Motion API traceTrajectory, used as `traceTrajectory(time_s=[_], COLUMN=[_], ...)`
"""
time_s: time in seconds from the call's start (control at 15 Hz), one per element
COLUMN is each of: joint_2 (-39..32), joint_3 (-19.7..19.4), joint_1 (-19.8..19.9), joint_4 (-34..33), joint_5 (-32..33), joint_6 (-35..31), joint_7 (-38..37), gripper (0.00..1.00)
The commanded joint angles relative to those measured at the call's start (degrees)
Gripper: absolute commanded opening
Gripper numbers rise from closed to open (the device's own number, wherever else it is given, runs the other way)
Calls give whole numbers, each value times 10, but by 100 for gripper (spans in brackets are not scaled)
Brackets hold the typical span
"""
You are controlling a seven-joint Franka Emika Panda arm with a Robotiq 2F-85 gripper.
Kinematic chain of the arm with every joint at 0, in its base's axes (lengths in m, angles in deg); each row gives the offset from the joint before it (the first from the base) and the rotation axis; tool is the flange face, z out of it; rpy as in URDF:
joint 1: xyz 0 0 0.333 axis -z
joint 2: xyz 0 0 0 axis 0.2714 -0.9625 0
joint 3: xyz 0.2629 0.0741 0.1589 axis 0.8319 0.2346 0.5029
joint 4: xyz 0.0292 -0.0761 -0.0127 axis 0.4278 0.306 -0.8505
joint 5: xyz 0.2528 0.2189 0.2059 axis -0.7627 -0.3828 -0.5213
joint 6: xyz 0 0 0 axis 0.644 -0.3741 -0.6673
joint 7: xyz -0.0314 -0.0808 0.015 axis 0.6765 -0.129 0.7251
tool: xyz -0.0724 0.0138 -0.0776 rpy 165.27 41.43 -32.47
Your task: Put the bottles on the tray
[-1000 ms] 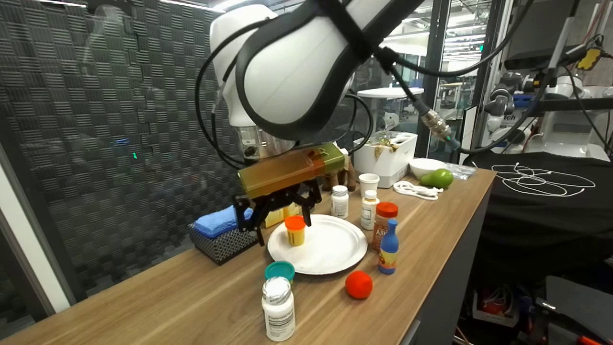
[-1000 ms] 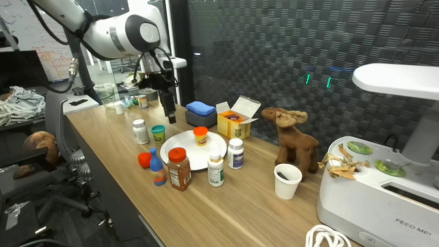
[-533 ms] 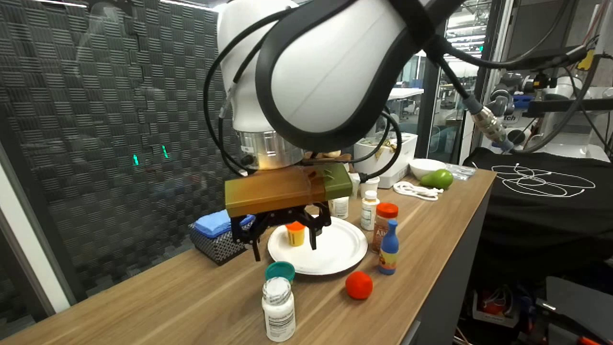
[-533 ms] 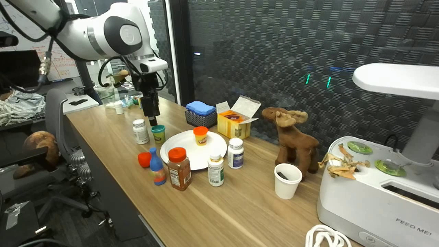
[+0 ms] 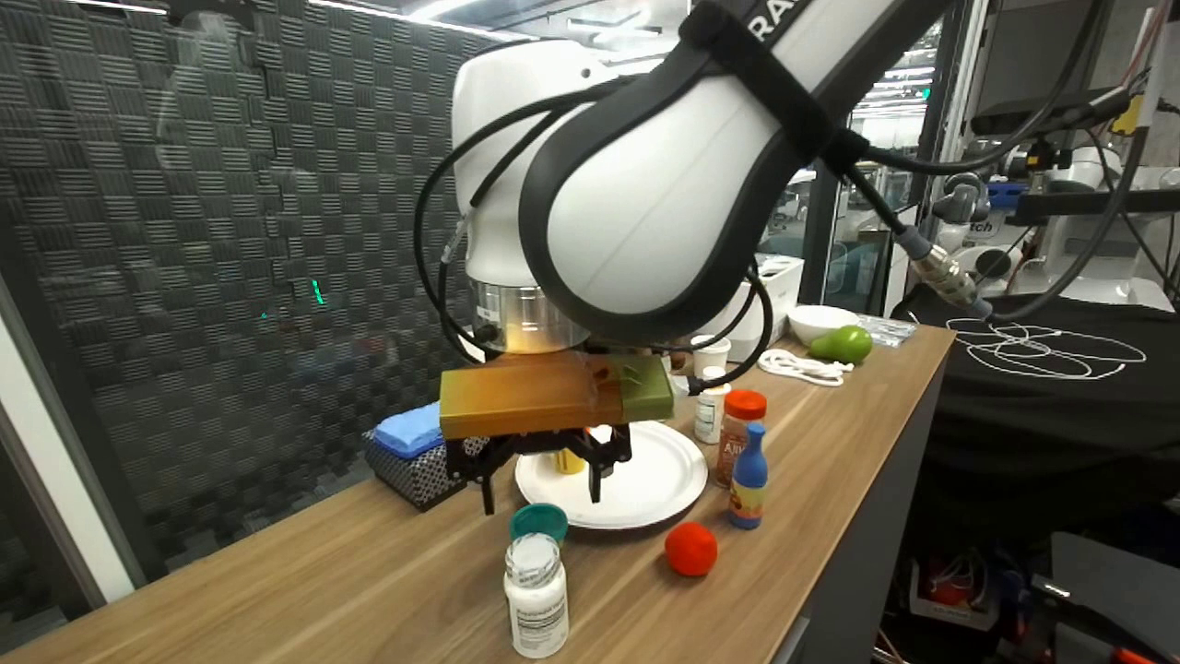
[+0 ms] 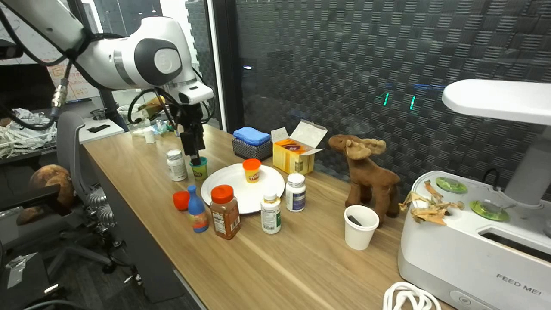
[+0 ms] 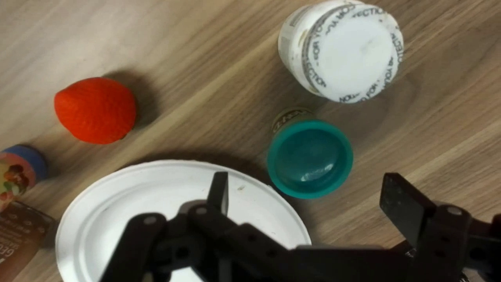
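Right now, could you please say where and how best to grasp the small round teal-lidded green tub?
I'd clasp the tub by its round sides below the lid, from above: it stands upright, and the open black gripper could probably straddle it clear of the white plastic bottle nearby.

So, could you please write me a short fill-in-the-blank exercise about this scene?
1. Instead of being shut, the gripper is ____.
2. Counting the orange-lidded tub, the containers standing on the tray number ____.
3. The slim bottle next to the red ball is mainly ____.
4. The stuffed toy near the white paper cup is coloured ____.

Missing words: open; one; blue; brown.
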Motion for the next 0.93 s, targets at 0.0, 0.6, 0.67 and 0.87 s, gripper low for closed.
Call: traceTrajectory(time_s=[0.0,0.6,0.67,0.87], joint_2=[-5,-27,-26,-14], joint_3=[17,19,18,14], joint_1=[16,21,21,15], joint_4=[-2,-15,-15,-11], joint_5=[-38,-82,-80,-71], joint_6=[-21,-23,-23,-16], joint_7=[12,17,16,5], gripper=[100,74,68,43])
